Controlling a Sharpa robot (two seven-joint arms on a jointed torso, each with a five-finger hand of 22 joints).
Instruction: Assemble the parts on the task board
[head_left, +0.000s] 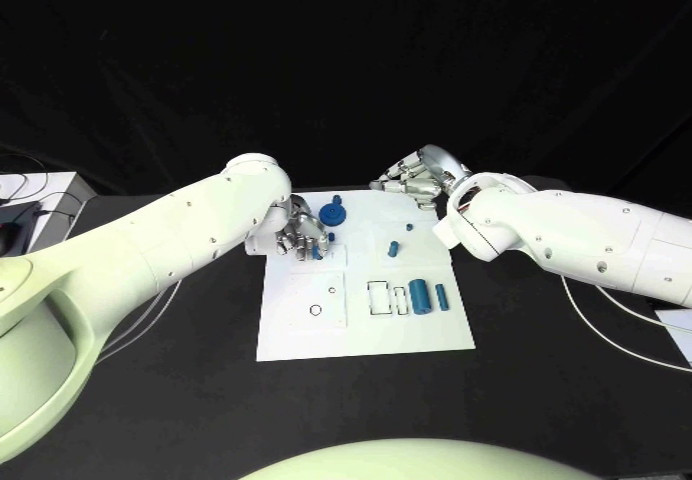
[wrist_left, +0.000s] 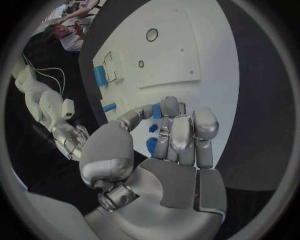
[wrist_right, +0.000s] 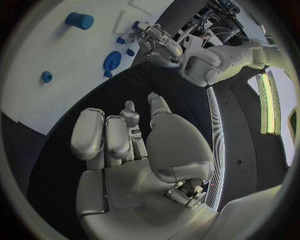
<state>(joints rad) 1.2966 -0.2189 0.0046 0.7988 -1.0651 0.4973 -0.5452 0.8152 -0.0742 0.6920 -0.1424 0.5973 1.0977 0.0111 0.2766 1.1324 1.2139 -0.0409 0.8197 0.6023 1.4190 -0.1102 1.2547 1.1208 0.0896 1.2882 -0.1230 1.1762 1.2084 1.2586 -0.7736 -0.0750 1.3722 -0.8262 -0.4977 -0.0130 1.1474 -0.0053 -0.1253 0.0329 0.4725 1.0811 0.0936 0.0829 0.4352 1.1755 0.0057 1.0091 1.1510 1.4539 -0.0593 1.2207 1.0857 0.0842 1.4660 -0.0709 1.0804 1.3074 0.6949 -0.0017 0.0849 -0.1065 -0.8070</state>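
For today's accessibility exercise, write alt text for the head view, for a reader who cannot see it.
A white task board lies on a black table between two white robot arms. The left hand rests over small blue parts at the board's far edge; the right hand hovers at the far right corner.

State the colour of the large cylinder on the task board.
Blue; the large cylinder on the white task board shows best in the head view.

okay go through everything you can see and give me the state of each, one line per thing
Left hand: over the board's far left corner, fingers curled around small blue parts.
Right hand: empty, off the board's far edge.
Task board: flat on table.
Blue cylinder: lying beside the rectangular slots.
Round blue part: lying on the board.
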